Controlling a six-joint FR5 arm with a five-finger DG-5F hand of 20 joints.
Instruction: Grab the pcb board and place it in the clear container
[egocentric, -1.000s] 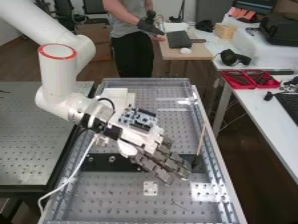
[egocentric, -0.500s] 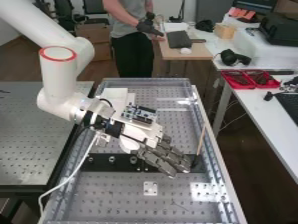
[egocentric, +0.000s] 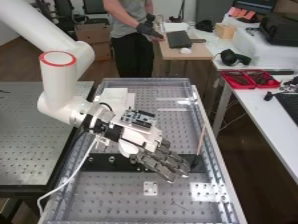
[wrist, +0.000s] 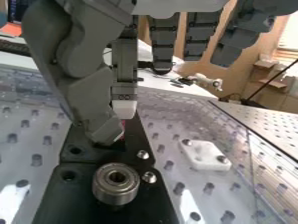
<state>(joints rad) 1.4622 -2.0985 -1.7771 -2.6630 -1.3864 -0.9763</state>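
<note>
While one hand (egocentric: 163, 163) hangs above, two bolts (wrist: 149, 177) sit near one metal cylinder (wrist: 116, 191).

White arm (egocentric: 58, 85), all smooth rounded tubes! | Bright red ring (egocentric: 58, 65) circled one joint | White cable (egocentric: 78, 164) trailed down, black cable (egocentric: 106, 104) looped near the wrist | And the hand (egocentric: 159, 161): dark grey, blocky fingers (wrist: 164, 40)!

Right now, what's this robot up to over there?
A white robot arm has its dark grey hand out over the metal bench, above a black plate that carries a round metal part. A circuit board sits on top, where the hand joins the arm. I can't tell whether the hand has hold of anything.
</note>
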